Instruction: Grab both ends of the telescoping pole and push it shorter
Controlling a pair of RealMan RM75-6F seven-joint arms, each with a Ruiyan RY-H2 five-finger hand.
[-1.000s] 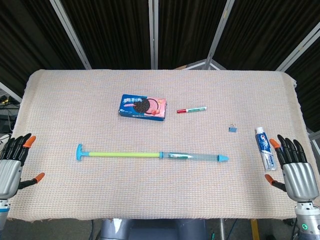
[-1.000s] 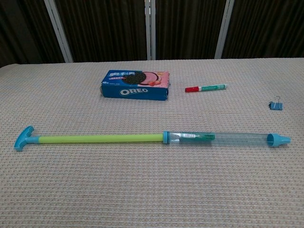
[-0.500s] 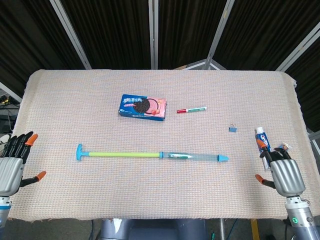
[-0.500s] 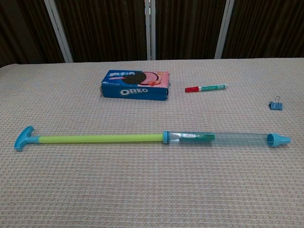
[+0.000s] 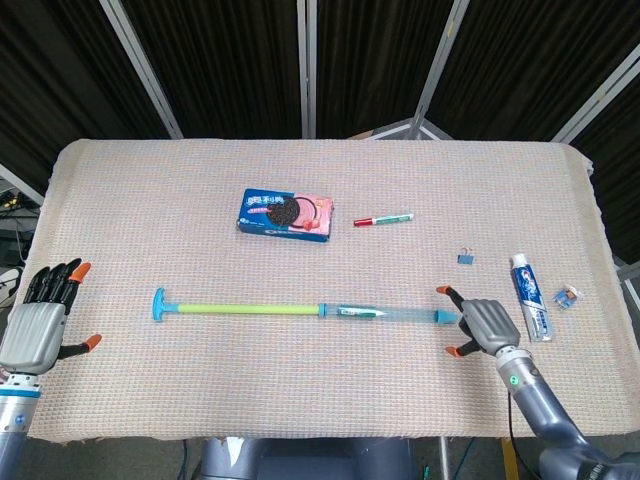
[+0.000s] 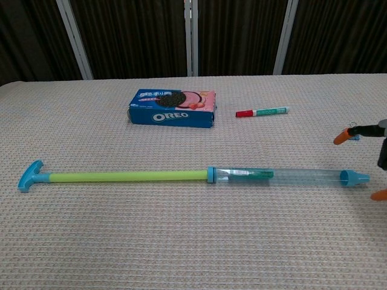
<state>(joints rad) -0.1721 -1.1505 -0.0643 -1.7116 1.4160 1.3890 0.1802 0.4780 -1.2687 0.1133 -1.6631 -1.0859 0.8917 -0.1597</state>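
The telescoping pole [image 5: 300,311] [image 6: 181,176] lies flat across the table, fully extended: a blue T-handle at the left, a yellow-green rod, then a clear tube ending in a blue cap at the right. My right hand [image 5: 484,325] [image 6: 372,163] sits just right of that cap, fingers spread around it without closing; the chest view shows only its orange fingertips at the frame edge. My left hand [image 5: 40,320] hovers open at the table's left edge, well left of the T-handle. It is absent from the chest view.
An Oreo box [image 5: 286,212] [image 6: 173,108] and a red-capped marker [image 5: 384,218] [image 6: 262,112] lie behind the pole. A small blue binder clip [image 5: 466,258], a toothpaste tube [image 5: 530,298] and a small clip [image 5: 567,296] lie near the right edge.
My right hand has swung in from the right edge to the pole's blue cap, uncovering the small clip by the toothpaste tube. My left hand has crept slightly toward the table.
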